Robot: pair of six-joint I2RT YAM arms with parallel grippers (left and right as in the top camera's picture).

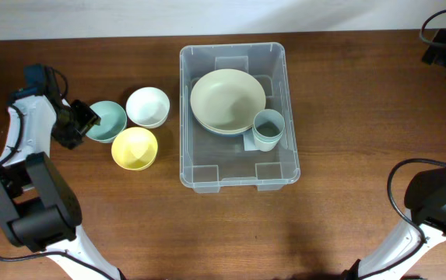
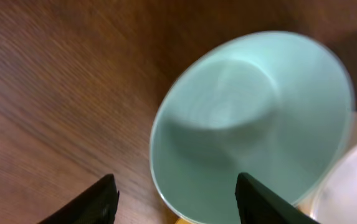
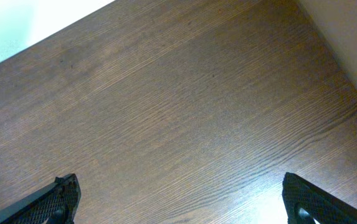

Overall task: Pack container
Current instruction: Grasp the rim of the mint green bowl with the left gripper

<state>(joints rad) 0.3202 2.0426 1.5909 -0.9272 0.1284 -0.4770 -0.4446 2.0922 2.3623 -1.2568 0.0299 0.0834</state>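
Observation:
The large clear container (image 1: 199, 167) stands mid-table and holds a big cream bowl (image 1: 227, 99) stacked on another bowl, plus a pale green cup (image 1: 268, 129). Left of it sit a teal bowl (image 1: 109, 120), a white bowl (image 1: 147, 106) and a yellow bowl (image 1: 135, 148). My left gripper (image 1: 82, 123) is open at the teal bowl's left rim; in the left wrist view its fingers (image 2: 175, 200) straddle the rim of the teal bowl (image 2: 247, 124). My right gripper (image 1: 444, 48) is open and empty at the far right corner, over bare wood (image 3: 178, 199).
The white bowl's edge (image 2: 352, 186) shows at the right of the left wrist view, close to the teal bowl. The table's back edge and a pale wall (image 3: 346, 37) lie near the right gripper.

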